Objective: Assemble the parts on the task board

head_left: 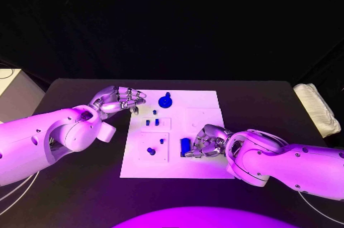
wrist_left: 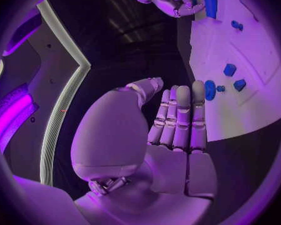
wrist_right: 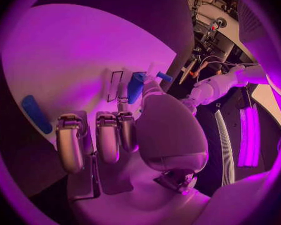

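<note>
Two hands: yours.
Left hand (head_left: pixel 117 99): fingers loosely apart, empty, at task board's (head_left: pixel 204 166) far-left edge.
Right hand (head_left: pixel 204 141): fingers curled beside upright blue part (head_left: pixel 186 146).

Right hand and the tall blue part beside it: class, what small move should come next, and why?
Probably move the right hand away to the right, leaving the tall blue part on the board. Its fingers curl beside the part on the task board, but a firm hold cannot be confirmed. The left hand hangs at the board's far left edge, holding nothing.

Left robot hand (head_left: pixel 117 99) empty, fingers loosely spread; right robot hand (head_left: pixel 204 143) fingers curled.
</note>
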`<state>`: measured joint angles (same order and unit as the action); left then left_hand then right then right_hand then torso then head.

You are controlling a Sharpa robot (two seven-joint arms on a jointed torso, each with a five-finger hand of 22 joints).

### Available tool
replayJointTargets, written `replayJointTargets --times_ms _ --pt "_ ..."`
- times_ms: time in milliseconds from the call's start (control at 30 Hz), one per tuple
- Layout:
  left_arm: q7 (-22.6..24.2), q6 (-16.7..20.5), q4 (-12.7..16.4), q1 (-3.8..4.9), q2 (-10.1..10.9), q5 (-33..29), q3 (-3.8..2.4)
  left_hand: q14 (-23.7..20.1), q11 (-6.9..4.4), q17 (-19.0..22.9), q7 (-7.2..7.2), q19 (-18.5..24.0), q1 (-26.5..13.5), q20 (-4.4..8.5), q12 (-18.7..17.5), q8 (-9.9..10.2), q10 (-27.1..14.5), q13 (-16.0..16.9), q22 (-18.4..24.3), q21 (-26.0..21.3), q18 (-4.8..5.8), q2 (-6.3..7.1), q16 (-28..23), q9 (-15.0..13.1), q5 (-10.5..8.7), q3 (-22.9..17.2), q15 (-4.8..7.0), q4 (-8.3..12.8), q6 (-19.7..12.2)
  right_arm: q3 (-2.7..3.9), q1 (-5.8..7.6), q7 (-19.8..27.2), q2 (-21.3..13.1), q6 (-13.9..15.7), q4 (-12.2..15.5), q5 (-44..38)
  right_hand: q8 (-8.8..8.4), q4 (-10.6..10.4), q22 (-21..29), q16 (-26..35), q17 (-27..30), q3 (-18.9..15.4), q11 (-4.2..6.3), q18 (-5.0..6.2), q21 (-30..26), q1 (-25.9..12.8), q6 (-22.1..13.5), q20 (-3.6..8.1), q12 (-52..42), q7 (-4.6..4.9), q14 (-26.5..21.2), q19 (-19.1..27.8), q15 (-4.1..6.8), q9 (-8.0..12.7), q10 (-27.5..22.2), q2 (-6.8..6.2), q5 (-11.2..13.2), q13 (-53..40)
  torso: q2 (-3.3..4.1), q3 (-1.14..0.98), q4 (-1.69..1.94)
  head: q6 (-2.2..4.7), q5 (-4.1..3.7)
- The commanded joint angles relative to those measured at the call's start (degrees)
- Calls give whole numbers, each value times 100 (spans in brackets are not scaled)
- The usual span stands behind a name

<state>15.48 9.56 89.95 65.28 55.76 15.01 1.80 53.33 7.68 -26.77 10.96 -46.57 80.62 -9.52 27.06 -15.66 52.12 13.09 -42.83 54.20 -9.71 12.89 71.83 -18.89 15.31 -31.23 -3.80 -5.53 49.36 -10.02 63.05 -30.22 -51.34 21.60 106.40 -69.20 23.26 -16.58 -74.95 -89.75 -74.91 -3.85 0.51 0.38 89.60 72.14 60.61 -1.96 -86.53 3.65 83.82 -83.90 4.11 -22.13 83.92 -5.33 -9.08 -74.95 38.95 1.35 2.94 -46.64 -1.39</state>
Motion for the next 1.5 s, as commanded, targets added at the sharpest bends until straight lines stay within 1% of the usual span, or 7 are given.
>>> replayJointTargets --times_ms 33,400,567,867,1033,1167,1500 --pt "9 -70 16 1 -3 27 -4 -48 0 -8 1 -34 79 -7 29 -30 -59 0 -8 -7 -79 6 26 5 36 -15 -12 42 -28 3 -16 -43 19 -197 -10 -152 -4 45 -1505 -25 -1509 64 12 -38 40 167 -25 21 -11 -1 618 -610 16 16 479 -205 16 -1345 1 -3 1 -2 0" --pt "-10 -81 8 1 0 44 -4 -53 -1 -9 2 -34 102 -5 37 -35 -60 0 -14 1 -80 0 26 7 37 -26 -10 58 -27 3 -38 12 0 -95 9 -252 -4 -24 -1505 -25 -1509 -88 3 -38 40 14 5 11 -3 8 618 -610 7 42 478 -463 19 -1345 0 -3 2 1 3" --pt "-14 -84 3 1 1 49 -4 -53 -1 -9 2 -34 102 -5 37 -35 -60 0 -14 1 -80 0 26 7 37 -26 -10 58 -27 3 -43 73 -85 34 76 -298 0 -24 -1505 -25 -1509 -152 4 -38 40 -7 6 11 -5 7 618 -610 7 43 479 -476 17 -1347 2 -8 0 2 9" --pt "-5 -80 -1 1 3 54 -4 -53 -1 -9 2 -34 102 -5 37 -35 -60 0 -14 1 -80 0 26 7 37 -26 -10 58 -27 7 -28 524 -460 580 325 -108 -7 -29 -1505 -25 -1509 -196 2 -38 40 -34 -14 11 17 12 618 -610 8 48 470 -426 12 -1337 -2 0 -2 14 -15" --pt "37 -57 7 1 -3 40 -4 -58 6 -9 9 -28 83 -6 49 -42 -65 -1 -24 9 -76 5 28 10 30 -17 -15 51 -29 10 45 990 -913 972 474 142 -88 0 -1505 -15 -1487 -147 -33 -38 40 157 -152 -4 -4 56 613 -610 -18 85 477 -258 16 -1349 -4 3 -3 19 -64" --pt "61 -38 28 1 -1 28 -4 -58 7 -10 9 -26 73 -8 53 -44 -66 -1 -25 9 -76 8 29 11 28 -12 -17 44 -29 9 70 1078 -1242 1014 469 123 -118 12 -1505 -20 -1499 -64 -50 -38 40 307 -173 -17 -19 74 616 -610 -34 98 483 -203 14 -1357 -2 8 -11 29 -82" --pt "85 -34 64 -2 -3 17 -4 -58 7 -10 9 -24 61 -9 57 -45 -67 -2 -26 9 -75 11 31 13 26 -6 -19 37 -30 -13 17 647 -1718 911 355 -577 -110 4 -1505 -25 -1509 18 -41 -38 40 399 -104 -21 -60 61 618 -610 -31 99 500 -155 18 -1376 1 -24 -54 55 -165"
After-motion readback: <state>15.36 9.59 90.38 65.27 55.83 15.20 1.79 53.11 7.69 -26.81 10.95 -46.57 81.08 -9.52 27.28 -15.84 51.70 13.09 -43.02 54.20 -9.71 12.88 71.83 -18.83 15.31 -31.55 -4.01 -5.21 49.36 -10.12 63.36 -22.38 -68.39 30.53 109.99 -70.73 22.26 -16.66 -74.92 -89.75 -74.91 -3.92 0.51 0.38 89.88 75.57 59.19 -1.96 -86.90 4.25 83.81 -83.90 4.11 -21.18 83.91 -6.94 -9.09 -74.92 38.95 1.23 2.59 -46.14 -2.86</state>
